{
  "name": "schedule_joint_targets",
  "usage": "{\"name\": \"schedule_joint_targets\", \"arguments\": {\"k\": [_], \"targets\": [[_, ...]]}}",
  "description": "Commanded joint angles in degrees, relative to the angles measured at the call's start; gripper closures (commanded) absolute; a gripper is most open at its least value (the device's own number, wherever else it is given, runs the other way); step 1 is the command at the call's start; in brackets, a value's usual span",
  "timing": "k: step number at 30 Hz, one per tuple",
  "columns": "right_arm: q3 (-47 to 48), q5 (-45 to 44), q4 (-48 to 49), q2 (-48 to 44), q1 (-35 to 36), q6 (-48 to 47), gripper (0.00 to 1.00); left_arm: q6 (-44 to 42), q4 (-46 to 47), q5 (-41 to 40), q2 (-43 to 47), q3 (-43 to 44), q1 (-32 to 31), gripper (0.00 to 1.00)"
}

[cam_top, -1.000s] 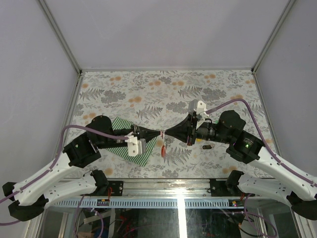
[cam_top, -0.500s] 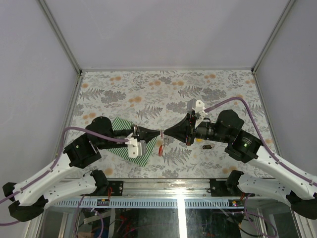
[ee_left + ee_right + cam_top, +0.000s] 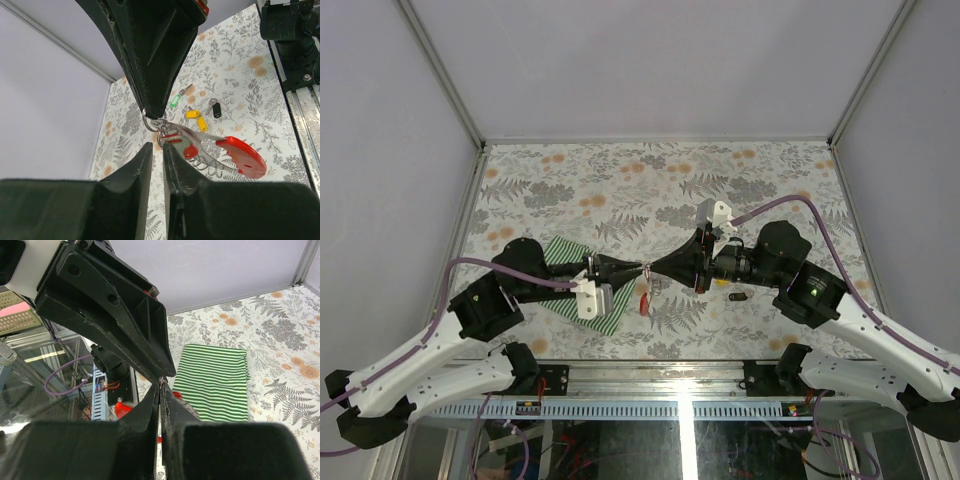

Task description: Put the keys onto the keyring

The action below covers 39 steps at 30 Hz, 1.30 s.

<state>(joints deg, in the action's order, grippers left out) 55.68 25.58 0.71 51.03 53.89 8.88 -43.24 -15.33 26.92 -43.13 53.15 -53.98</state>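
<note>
The keyring (image 3: 149, 123), a thin grey loop with a red tag (image 3: 244, 156), hangs in the air over the table's middle. My right gripper (image 3: 152, 114) reaches in from the right and is shut on the loop. In the top view the tag (image 3: 643, 299) dangles under the two meeting tips. My left gripper (image 3: 157, 146) sits just left of the loop, its jaws a narrow slit apart with nothing between them. The right finger's tip touches the ring's lower end. The keys (image 3: 192, 114), yellow, green and dark, lie on the table beyond, near the right arm (image 3: 736, 296).
A green-and-white striped cloth (image 3: 215, 380) lies flat under the left arm (image 3: 563, 251). The table has a floral cover (image 3: 620, 190) and grey walls on three sides. The metal front rail (image 3: 650, 385) runs along the near edge.
The left jaws have parted a little, leaving the ring held by the right gripper alone. The red tag has swung slightly to the left.
</note>
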Motion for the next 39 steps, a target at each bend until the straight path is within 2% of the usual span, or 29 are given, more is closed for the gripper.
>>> {"name": "schedule_joint_targets", "arguments": {"k": [1, 7, 18, 22, 30, 39], "targets": [[1.36, -0.64, 4.11, -0.84, 0.03, 0.28, 1.0, 2.23, 4.05, -1.23, 1.25, -0.9, -0.2, 0.81], [0.59, -6.67, 3.3, -2.14, 0.05, 0.07, 1.0, 12.14, 8.42, -6.32, 2.29, -1.95, -0.17, 0.67], [-0.22, -24.88, -1.49, -3.62, 0.04, 2.19, 1.0, 43.38, 18.87, -20.14, 1.48, -4.82, -0.18, 0.6], [0.05, -28.2, -1.76, -3.35, -0.01, 3.24, 1.0, 50.21, 23.78, -22.71, 1.03, -8.03, -0.19, 0.53], [0.16, -30.76, -1.45, -2.27, -0.01, 4.94, 1.0, 51.28, 26.58, -20.35, -4.44, -8.13, -0.25, 0.47], [-0.21, -30.77, -1.47, -2.28, -0.01, 5.2, 1.0, 44.44, 19.9, -17.09, -9.77, -3.19, -0.25, 0.49]]}}
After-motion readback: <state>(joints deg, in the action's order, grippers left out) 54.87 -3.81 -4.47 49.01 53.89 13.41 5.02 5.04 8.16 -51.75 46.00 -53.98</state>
